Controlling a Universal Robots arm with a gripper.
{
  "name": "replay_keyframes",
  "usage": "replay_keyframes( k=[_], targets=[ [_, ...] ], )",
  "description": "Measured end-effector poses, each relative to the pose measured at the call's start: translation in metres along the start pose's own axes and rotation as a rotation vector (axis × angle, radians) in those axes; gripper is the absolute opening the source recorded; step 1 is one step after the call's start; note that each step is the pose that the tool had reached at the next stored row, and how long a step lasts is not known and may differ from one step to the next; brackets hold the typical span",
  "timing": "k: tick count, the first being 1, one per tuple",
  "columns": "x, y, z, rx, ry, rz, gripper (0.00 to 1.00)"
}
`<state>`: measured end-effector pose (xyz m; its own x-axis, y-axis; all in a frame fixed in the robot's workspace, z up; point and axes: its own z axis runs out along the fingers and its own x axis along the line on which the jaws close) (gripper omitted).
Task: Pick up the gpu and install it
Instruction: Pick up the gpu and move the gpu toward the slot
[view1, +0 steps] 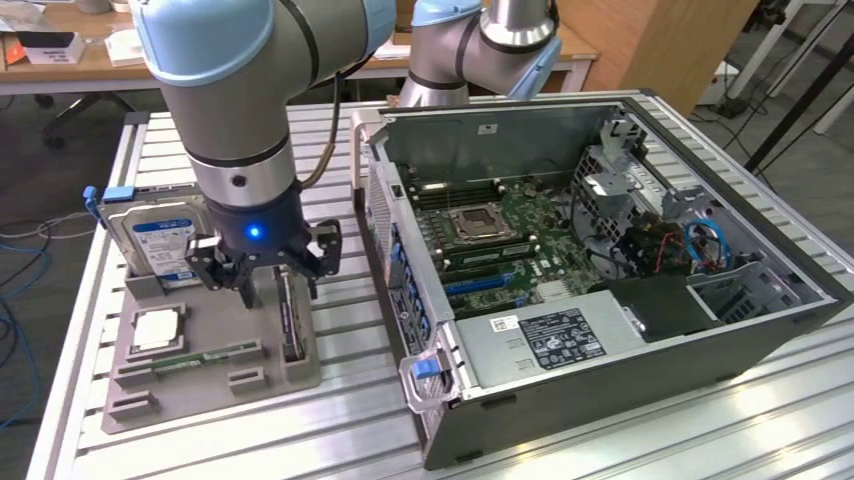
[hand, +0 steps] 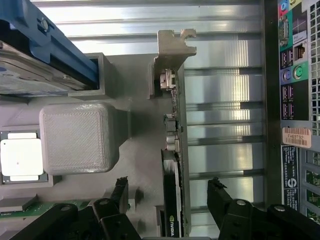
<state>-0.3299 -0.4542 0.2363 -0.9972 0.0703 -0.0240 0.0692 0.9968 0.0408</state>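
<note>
Directly below the gripper (view1: 278, 288), the gpu (hand: 175, 135) was seen standing on edge in a grey holder (view1: 200, 385). The gripper was held released, one finger on each side of the card, neither touching it. A hard drive (view1: 160, 238) was noted beside it.

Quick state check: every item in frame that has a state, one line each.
gripper: open, fingers either side of the gpu, not gripping.
gpu: on edge in its holder slot, not installed.
hard drive: upright in its holder slot.
processor: flat in its holder pocket.
memory stick: on edge in the holder.
PC case: on its side, open, motherboard exposed.
</note>
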Motion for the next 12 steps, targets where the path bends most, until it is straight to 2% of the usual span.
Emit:
replay_keyframes(
  k=[3,5,8,9,12],
  targets=[
    [0.0000,0.0000,0.0001,-0.0001,-0.0001,0.000,0.73],
    [0.0000,0.0000,0.0001,-0.0001,-0.0001,0.000,0.60],
    [0.0000,0.0000,0.0001,-0.0001,-0.0001,0.000,0.54],
    [0.0000,0.0000,0.0001,-0.0001,-0.0001,0.000,0.47],
    [-0.0003,0.0002,0.0005,-0.0004,-0.0003,0.000,0.47]
  ],
)
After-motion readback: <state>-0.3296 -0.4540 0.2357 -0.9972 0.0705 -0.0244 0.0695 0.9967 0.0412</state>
